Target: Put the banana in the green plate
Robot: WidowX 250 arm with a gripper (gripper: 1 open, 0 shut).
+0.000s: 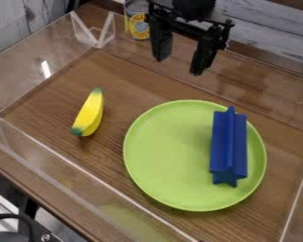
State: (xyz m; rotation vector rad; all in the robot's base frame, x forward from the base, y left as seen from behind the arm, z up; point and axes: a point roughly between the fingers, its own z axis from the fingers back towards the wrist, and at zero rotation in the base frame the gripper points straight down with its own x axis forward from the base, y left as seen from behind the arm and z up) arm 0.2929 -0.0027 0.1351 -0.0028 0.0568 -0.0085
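Nearest, the green plate [180, 156] fills the front right of the wooden table [65, 90], its rim close to the clear wall [15, 142]. A blue ridged block [227, 145] lies on its right side. Just left, apart from the rim, lies the banana [88, 112] with bare wood around it. Farther back, the gripper [180, 55] hangs above the table, jaws wide apart, holding nothing.
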